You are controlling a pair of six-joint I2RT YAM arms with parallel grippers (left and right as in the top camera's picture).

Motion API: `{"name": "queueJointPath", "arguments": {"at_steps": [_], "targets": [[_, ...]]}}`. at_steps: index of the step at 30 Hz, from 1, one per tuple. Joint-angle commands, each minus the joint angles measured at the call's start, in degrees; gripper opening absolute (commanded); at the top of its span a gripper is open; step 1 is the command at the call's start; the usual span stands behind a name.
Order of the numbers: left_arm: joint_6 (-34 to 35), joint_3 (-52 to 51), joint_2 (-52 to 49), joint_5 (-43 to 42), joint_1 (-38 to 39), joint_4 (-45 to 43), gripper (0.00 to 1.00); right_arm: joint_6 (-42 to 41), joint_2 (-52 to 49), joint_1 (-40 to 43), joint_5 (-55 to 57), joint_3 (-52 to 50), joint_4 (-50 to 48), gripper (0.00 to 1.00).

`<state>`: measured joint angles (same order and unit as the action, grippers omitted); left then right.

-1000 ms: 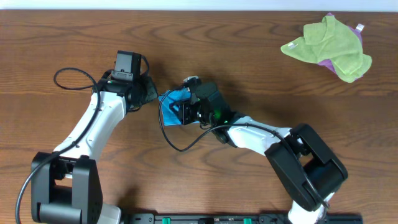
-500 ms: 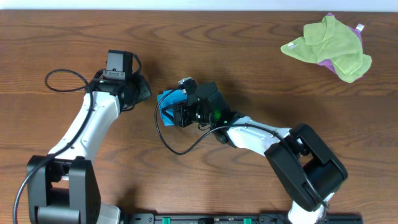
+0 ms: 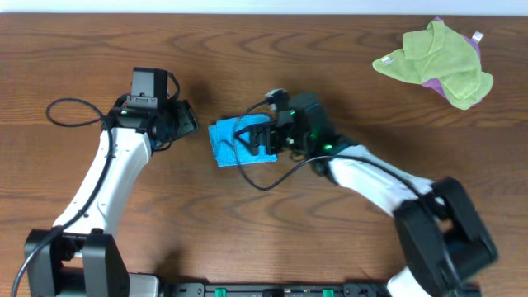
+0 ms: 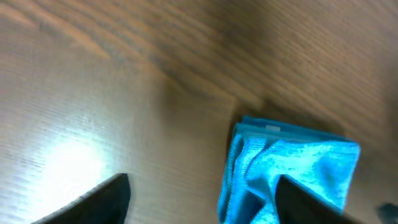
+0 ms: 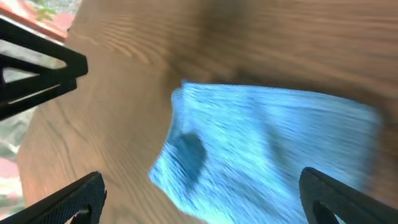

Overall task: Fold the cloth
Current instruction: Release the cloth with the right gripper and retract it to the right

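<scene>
Two spread-open sets of fingers on my feeds: left gripper (image 3: 188, 123) sits empty just beside the folded cloth (image 3: 226, 145) on the table (image 3: 371, 91), right gripper (image 3: 256, 139) wide above it.

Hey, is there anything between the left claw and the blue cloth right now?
Nothing visible. Only bare table lies between the left claw and the cloth. The right claw is open over the cloth's far side.

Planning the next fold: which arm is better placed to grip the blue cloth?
Probably the right arm: its open jaws hang over the right edge of the cloth. The left arm has open jaws beside its left edge, over table.
</scene>
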<state>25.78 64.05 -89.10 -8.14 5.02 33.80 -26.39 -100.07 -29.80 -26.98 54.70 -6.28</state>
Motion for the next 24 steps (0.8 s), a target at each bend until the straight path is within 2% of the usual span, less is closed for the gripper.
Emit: {"name": "queueJointPath", "arguments": {"at_steps": [1, 2, 13, 17, 24], "targets": [[-0.1, 1.8, 2.0, -0.6, -0.2, 1.4, 0.93, 7.1, 5.7, 2.9, 0.2, 0.8, 5.2, 0.99], [-0.1, 1.8, 2.3, -1.6, -0.2, 2.0, 0.96, 8.4, 7.6, 3.9, 0.9, 0.8, 8.0, 0.99], [0.0, 1.8, 2.8, -11.3, -0.2, 2.4, 0.95, 21.0, 29.1, 14.6, 6.4, -1.1, 38.1, 0.99], [0.2, 1.7, 2.8, -13.2, -0.1, 2.4, 0.95, 20.7, 38.5, 20.0, 5.6, -6.7, 39.1, 0.99], [2.3, -0.6, 2.8, -17.7, 0.0, 2.4, 0.95, 14.0, 57.7, 26.0, 5.5, -20.1, 39.9, 0.99]]}}
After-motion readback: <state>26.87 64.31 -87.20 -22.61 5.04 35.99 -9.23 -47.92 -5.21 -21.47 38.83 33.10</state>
